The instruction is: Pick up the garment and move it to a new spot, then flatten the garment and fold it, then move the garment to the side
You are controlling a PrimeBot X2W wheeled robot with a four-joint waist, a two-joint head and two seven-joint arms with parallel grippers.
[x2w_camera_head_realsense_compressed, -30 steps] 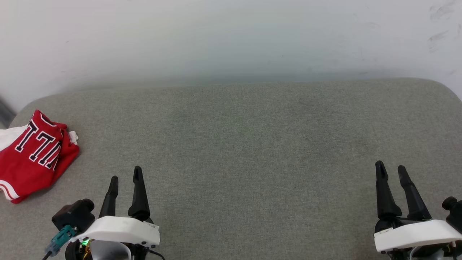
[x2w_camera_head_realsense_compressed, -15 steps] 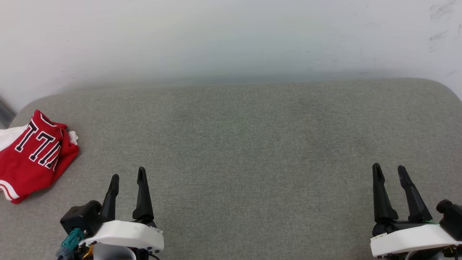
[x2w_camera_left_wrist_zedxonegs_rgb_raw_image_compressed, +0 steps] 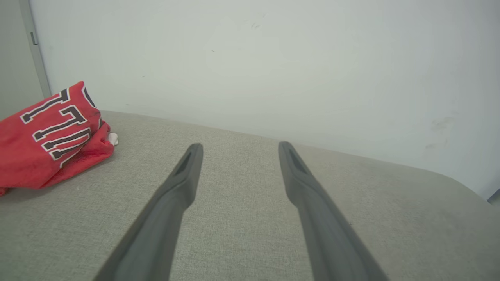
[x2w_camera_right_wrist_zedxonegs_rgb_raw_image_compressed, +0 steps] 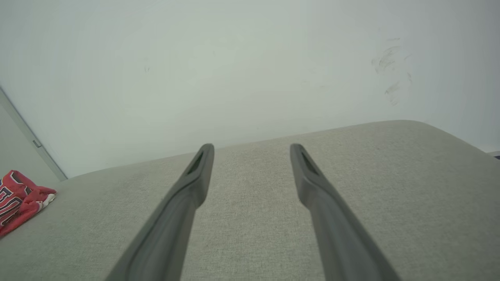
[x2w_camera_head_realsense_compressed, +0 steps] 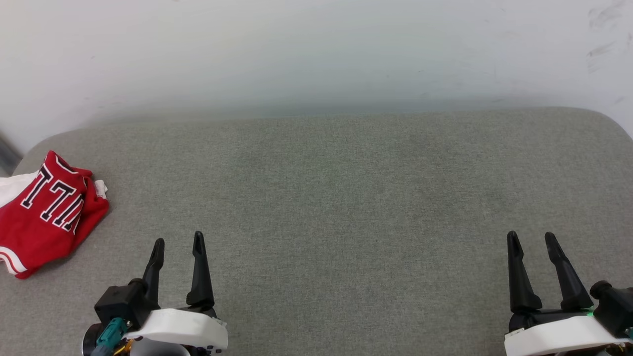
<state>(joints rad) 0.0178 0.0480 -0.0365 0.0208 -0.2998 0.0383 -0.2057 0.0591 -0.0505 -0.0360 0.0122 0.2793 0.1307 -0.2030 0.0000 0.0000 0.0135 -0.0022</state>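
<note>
Grey bench (x2w_camera_head_realsense_compressed: 346, 198): garment (x2w_camera_head_realsense_compressed: 47, 212) sits unmoved, bundled at far left, while my left tool (x2w_camera_head_realsense_compressed: 178, 239) and right tool (x2w_camera_head_realsense_compressed: 530, 236), both spread and empty, hover near the bottom edge, so I read the task as done.

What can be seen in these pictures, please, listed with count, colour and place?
shirt: one, red with white parts and black white-edged lettering, bunched at the far left edge of the padded surface
padded surface: one, grey-green fabric, spanning the view in front of the robot
wall: one, white with faint scuffs, behind the surface
upright strip: one, grey, at the wall's left end
left gripper: one, black fingers, open, lower left, holding nothing
right gripper: one, black fingers, open, lower right, holding nothing
</note>
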